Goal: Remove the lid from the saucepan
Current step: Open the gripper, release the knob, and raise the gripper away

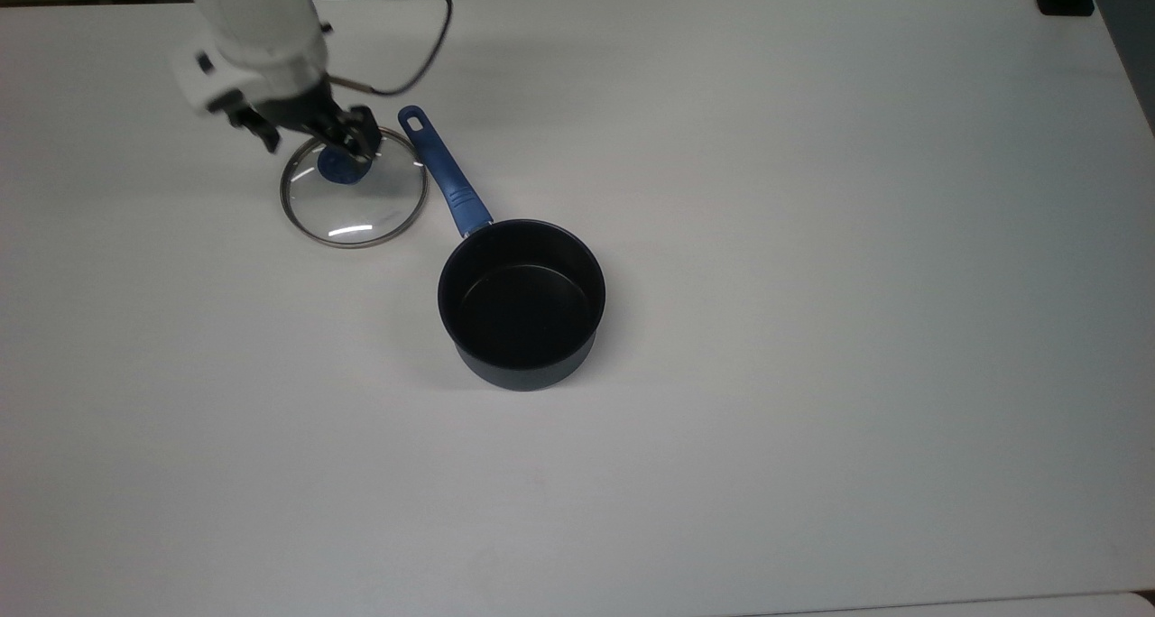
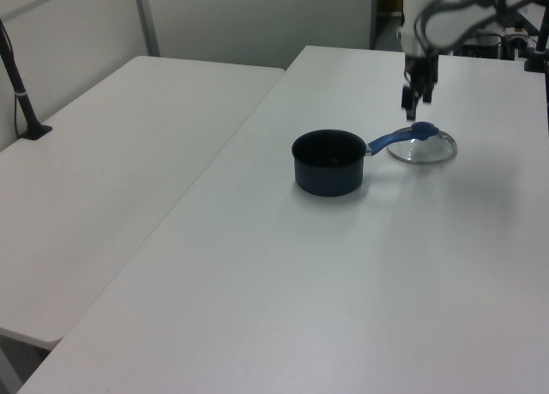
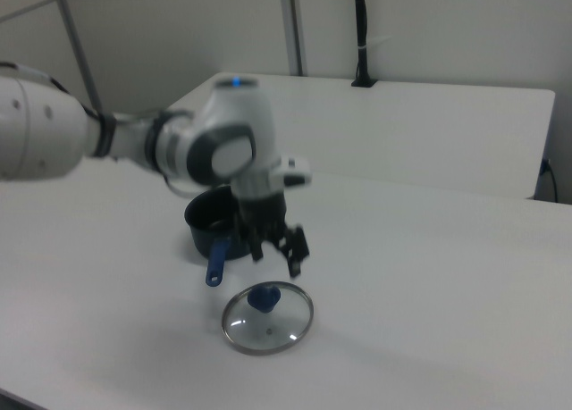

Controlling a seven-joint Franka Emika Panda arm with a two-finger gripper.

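I am hovering my claw just above the lid, its fingers spread apart and holding nothing, with the blue knob sitting directly beneath the gap between them. The lid is lying flat on the counter, just to the top view's left of the saucepan's long handle and clear of the open pot. So, as I judge it, the task is looking done.

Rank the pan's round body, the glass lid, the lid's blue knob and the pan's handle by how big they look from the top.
1. Saucepan body.
2. Lid, slightly smaller across.
3. Saucepan handle, long but narrow.
4. Blue knob, partly behind the pincer.
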